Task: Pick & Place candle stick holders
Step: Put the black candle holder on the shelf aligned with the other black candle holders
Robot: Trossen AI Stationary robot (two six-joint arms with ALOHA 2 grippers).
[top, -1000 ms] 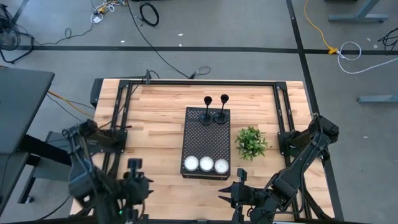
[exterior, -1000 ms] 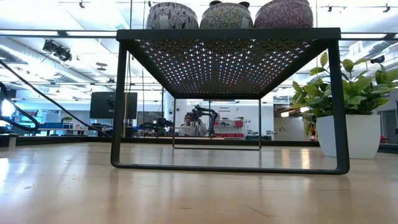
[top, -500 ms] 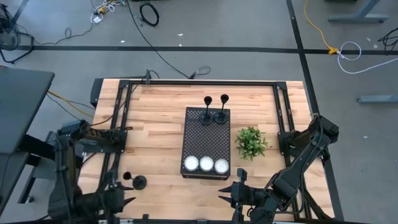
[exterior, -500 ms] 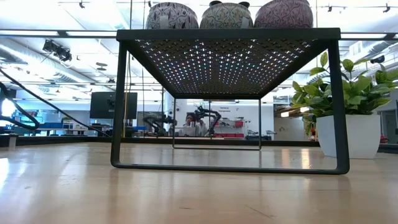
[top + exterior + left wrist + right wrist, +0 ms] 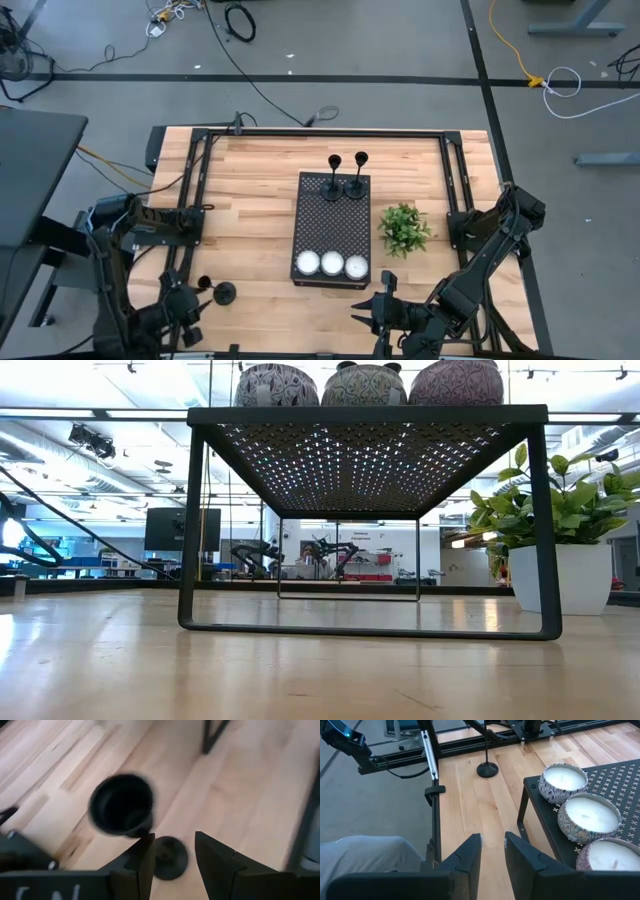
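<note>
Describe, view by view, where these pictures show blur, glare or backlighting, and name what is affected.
Left wrist view: the candle stick holder beyond the left gripper is soft and out of focus. Low view: bright ceiling light shines through the perforated stand, which shows as a silhouette, and the table carries a glossy sheen. High view: evenly lit, sharp. Right wrist view: candles crisp.

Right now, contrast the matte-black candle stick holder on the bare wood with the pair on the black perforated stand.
The lone holder stands on the wooden table near the left gripper; the pair stands on the perforated stand. The lone one is at the near edge; the pair sits far back. All are upright, black.
</note>
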